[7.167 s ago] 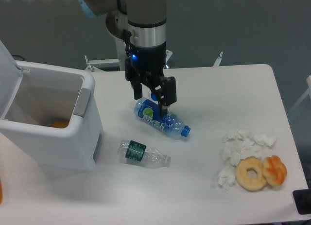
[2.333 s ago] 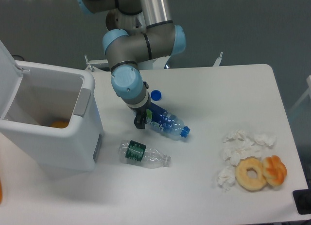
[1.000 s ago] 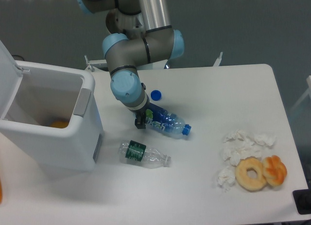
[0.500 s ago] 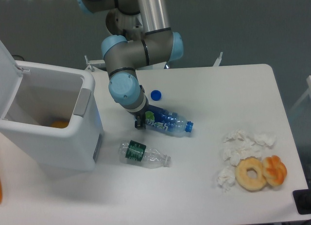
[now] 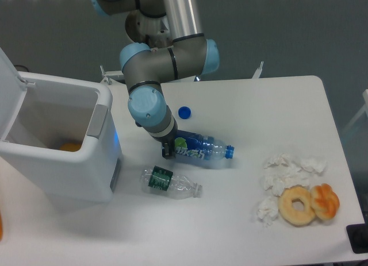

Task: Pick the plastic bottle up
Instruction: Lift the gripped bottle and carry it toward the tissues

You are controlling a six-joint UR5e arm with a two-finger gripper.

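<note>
The plastic bottle (image 5: pixel 202 150) is clear, with a blue label bearing white characters and a green spot. It lies almost level over the table's middle, its blue cap (image 5: pixel 229 151) pointing right. My gripper (image 5: pixel 168 148) is at the bottle's base end, mostly hidden under the arm's blue-grey wrist (image 5: pixel 148 106). One dark finger (image 5: pixel 166 151) shows against the bottle's left end. The gripper is still mostly open. Whether the bottle still touches the table I cannot tell.
A second clear bottle with a dark green band (image 5: pixel 170 182) lies just below. A loose blue cap (image 5: pixel 184 112) sits behind. A white open bin (image 5: pixel 100 123) stands at left. Crumpled tissues (image 5: pixel 281 173), a doughnut (image 5: pixel 297 205) and a pastry (image 5: pixel 325 200) are at right.
The wrist has turned and come down a long way. The plastic bottle has swung with it from a slant to nearly level, its cap rising and moving right.
</note>
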